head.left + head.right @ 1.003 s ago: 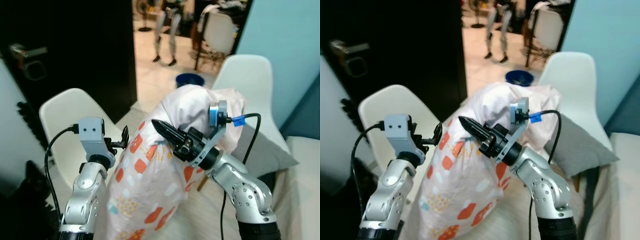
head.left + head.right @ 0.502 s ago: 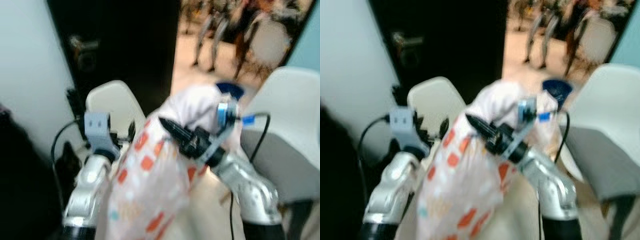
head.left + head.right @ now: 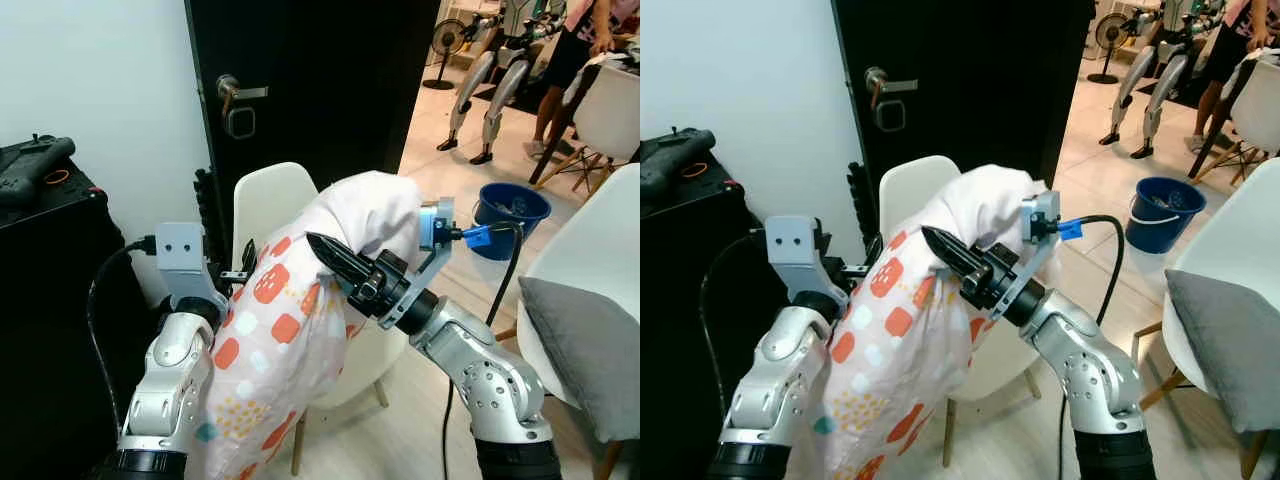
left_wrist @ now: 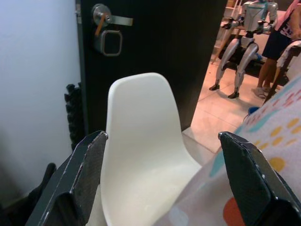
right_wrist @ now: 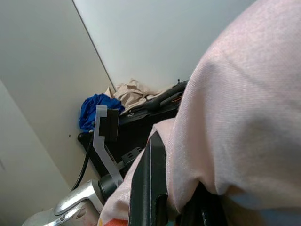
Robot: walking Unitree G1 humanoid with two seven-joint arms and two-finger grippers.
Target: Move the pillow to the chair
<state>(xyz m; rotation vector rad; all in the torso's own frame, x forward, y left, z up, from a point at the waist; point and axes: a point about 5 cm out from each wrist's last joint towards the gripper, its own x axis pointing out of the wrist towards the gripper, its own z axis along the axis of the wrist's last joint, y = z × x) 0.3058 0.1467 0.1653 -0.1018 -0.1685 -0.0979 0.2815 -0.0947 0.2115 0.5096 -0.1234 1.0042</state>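
A white pillow [image 3: 290,320] with orange and blue spots hangs upright between my two arms, in front of me. My right gripper [image 3: 330,255] lies across its upper front, fingers together and pinching the fabric; in the right wrist view one black finger [image 5: 149,188] shows beside the pale cloth [image 5: 235,117]. My left gripper [image 3: 245,268] is open at the pillow's left side. Between its spread fingers [image 4: 89,165] the left wrist view shows the white chair [image 4: 141,122], with the pillow's edge [image 4: 263,155] against one finger. The chair [image 3: 272,200] stands right behind the pillow, its seat partly hidden.
A black door with a handle [image 3: 238,95] is behind the chair, and a black cabinet [image 3: 50,270] stands at my left. On the right is another white chair with a grey cushion [image 3: 585,345]. A blue bucket [image 3: 510,205], robot legs [image 3: 480,85] and a person stand beyond.
The whole picture has swung: my view turned left, bringing the door and the white chair to the centre. Both grippers keep the same places on the pillow.
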